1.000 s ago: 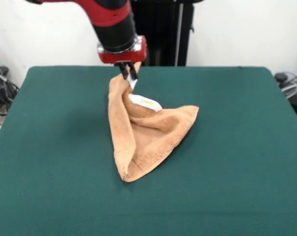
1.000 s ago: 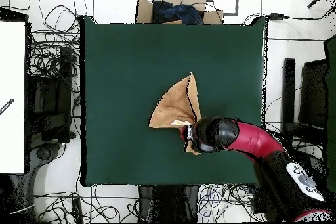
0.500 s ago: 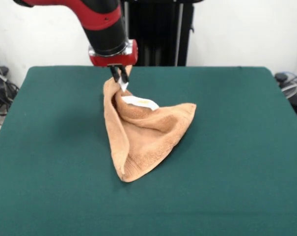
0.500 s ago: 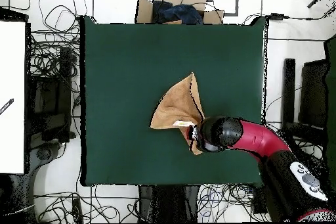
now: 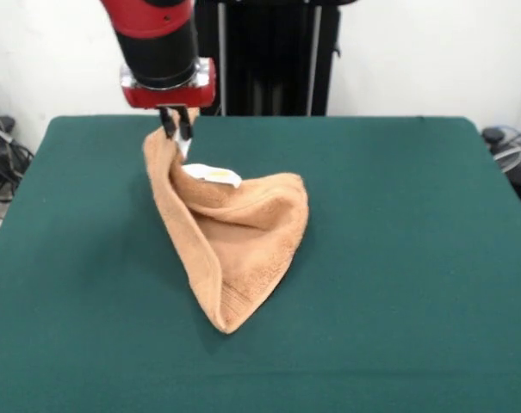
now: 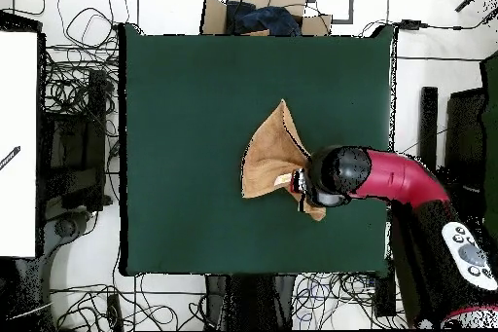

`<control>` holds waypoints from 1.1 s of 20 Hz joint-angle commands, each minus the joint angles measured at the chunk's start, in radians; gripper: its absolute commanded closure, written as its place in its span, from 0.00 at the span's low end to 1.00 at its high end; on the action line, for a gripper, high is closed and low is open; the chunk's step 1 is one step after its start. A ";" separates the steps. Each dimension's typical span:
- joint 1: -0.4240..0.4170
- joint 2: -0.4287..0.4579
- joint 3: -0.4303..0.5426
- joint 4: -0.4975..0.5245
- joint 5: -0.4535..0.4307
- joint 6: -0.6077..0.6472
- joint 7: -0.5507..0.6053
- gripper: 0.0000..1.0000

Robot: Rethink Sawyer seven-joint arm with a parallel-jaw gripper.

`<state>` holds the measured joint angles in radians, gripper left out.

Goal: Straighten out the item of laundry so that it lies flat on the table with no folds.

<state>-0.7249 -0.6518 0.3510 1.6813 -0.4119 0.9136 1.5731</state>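
The orange-tan terry towel (image 5: 234, 237) is held up by one corner and hangs folded in a cone, its lower point resting on the dark green table (image 5: 415, 258). Its white tag (image 5: 213, 175) shows near the top. My gripper (image 5: 176, 131) is shut on the towel's top corner, at the far left-centre of the table in the front view. In the overhead view the towel (image 6: 267, 153) spreads up and left from the gripper (image 6: 301, 184), which the red arm largely covers.
A black pedestal (image 5: 273, 56) stands behind the table's far edge. Cables and boxes (image 6: 258, 7) lie on the floor around the table. A white board (image 6: 17, 143) lies at the left of the overhead view.
My gripper has moved to the left in the front view, still holding the towel's corner. The towel has been dragged along with it and its lower point has shifted slightly.
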 commanded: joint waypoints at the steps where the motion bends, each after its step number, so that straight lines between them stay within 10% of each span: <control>1: -0.005 0.056 0.100 -0.135 -0.074 0.031 -0.227 1.00; 11: -0.024 0.090 0.111 -0.112 -0.071 0.000 -0.235 1.00; 12: -0.030 0.091 0.118 -0.107 -0.070 -0.018 -0.243 0.00; 22: -0.047 0.102 0.134 -0.100 -0.066 -0.050 -0.222 0.00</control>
<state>-0.7651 -0.5675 0.3984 1.5938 -0.4121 0.9238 1.5317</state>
